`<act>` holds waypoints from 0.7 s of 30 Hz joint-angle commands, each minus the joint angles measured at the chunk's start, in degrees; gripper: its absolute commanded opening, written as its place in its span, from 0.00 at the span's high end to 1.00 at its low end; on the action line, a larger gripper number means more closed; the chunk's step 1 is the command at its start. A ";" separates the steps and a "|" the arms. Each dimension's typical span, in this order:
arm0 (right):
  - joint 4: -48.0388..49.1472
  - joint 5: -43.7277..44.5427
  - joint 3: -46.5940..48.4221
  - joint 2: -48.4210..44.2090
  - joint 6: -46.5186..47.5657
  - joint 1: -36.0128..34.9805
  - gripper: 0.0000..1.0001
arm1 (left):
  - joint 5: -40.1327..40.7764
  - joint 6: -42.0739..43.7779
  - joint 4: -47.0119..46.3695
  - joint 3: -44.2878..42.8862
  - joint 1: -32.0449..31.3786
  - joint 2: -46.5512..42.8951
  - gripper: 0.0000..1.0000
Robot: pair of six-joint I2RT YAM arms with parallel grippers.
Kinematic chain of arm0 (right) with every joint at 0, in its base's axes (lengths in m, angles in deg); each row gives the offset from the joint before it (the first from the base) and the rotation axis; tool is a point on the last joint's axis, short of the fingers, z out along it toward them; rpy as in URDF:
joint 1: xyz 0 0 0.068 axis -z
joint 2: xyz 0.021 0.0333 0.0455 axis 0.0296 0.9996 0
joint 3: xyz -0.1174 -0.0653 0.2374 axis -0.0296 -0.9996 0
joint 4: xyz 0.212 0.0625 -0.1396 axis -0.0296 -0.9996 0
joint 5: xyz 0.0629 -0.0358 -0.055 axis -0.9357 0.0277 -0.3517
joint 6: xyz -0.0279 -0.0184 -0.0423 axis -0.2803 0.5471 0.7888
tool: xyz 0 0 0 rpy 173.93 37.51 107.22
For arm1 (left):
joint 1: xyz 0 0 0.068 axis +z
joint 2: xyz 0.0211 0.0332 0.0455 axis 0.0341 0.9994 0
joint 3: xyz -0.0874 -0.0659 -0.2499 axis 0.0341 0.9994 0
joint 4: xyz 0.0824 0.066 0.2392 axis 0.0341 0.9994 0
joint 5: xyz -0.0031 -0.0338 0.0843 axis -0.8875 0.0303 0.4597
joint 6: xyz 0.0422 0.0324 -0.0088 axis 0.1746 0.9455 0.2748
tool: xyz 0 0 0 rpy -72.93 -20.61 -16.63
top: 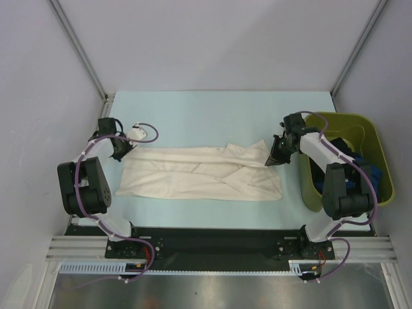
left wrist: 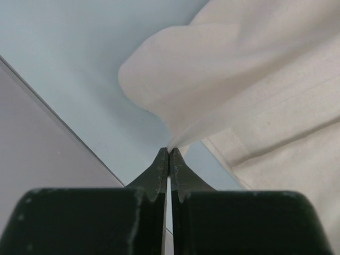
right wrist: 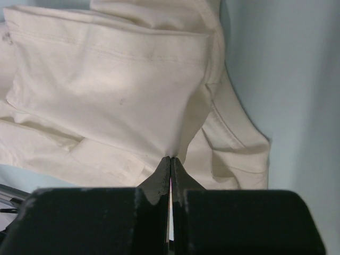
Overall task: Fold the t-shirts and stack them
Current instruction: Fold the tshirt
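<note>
Cream t-shirt (top: 199, 174) lies as a long, creased band on the table (top: 193, 109), left of the olive bin (top: 341, 118). Its nearer end is just beside the bin wall.

Top view: the left gripper (top: 122, 149) is at the shirt's far corner, on the end away from the bin. The right gripper (top: 278, 154) is at the edge of a folded-over flap, about midway down the end nearest the bin. One arm per end reads as a paired hold on an edge already brought over, now being laid down. So a fold step is in hand and stacking is not yet begun. A blue t-shirt (top: 372, 168) is bunched inside the bin with darker cloth, partly hidden by the right arm. This view can't settle whether the fingers are clamped.

Left wrist view: settles it. The jaws are pressed together with a pinch of cream cloth between the tips. The cloth rises from the pinch in a rounded flap, and a hem band shows lower down. The bin is out of this view.

Right wrist view: jaws likewise clenched on a cream fold at the tips. It shows what the top view doesn't: cloth doubled in layers here, stitched hem lines, and a sleeve-like flap beside the pinch. Bare table lies beyond, with no bin visible. Neither wrist view shows the other arm.
</note>
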 commanded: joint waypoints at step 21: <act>3.89 8.00 11.15 5.13 1.39 -0.71 0.62 | -4.83 -18.77 15.80 -26.16 3.68 9.22 0.36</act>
